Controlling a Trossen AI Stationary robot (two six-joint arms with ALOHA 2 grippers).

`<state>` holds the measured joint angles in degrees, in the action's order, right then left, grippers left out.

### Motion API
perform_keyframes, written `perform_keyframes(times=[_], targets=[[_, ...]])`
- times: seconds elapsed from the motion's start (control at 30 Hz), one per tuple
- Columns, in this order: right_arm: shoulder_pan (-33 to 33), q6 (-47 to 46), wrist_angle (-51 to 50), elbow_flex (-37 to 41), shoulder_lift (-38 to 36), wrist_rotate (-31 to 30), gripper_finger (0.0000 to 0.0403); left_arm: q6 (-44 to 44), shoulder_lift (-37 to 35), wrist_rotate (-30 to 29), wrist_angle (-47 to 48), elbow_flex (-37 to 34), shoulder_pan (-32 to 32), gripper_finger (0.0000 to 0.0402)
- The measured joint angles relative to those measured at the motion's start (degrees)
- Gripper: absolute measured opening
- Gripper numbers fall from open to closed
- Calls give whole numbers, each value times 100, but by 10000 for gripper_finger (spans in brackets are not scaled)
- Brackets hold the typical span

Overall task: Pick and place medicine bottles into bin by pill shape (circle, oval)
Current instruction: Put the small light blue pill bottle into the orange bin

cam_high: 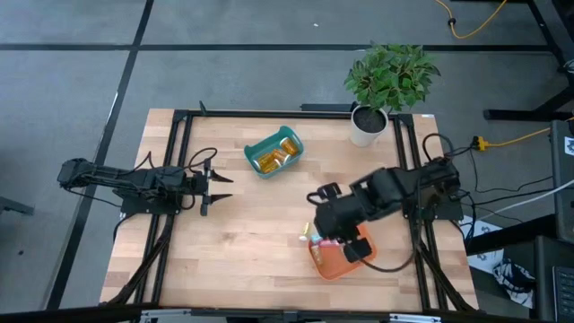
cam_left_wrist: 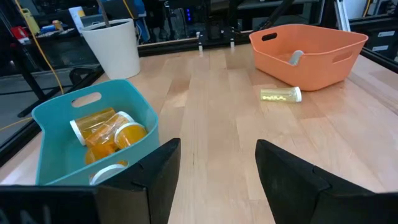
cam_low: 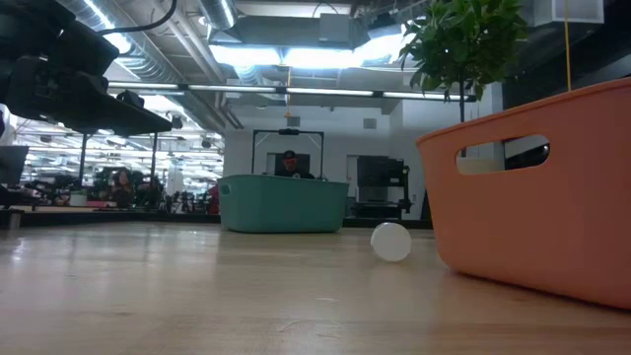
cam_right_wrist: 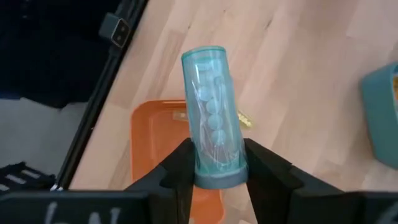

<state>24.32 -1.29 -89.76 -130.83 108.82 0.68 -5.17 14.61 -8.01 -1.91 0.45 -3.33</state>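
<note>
Two bins were on the table: a teal bin holding amber bottles, and an orange bin partly hidden under the right arm. Right gripper was clamped on a teal bottle of round pills, held over the orange bin. Left gripper waited at the table's left, fingers apart. One yellow bottle lay beside the orange bin; something pale inside that bin could not be made out.

My overhead camera looks straight down on the whole tabletop. The low one sits at board level, facing the room. Both catch the orange bin, as does the left wrist camera, from the table's left.
</note>
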Motion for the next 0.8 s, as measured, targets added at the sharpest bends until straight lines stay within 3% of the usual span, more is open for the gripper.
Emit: perform_keyframes(times=[0.2, 0.43, 0.8], targets=[[288, -214, -25, 1321, -312, -415, 121, 0, 0, -1, 0, 0, 0, 202], [494, -1800, 114, 3160, -870, -467, 121, 9, 0, -2, 2, 0, 1, 202], [712, -3607, 1180, 4509, -1072, -454, 138, 58, 0, 0, 2, 0, 1, 202]])
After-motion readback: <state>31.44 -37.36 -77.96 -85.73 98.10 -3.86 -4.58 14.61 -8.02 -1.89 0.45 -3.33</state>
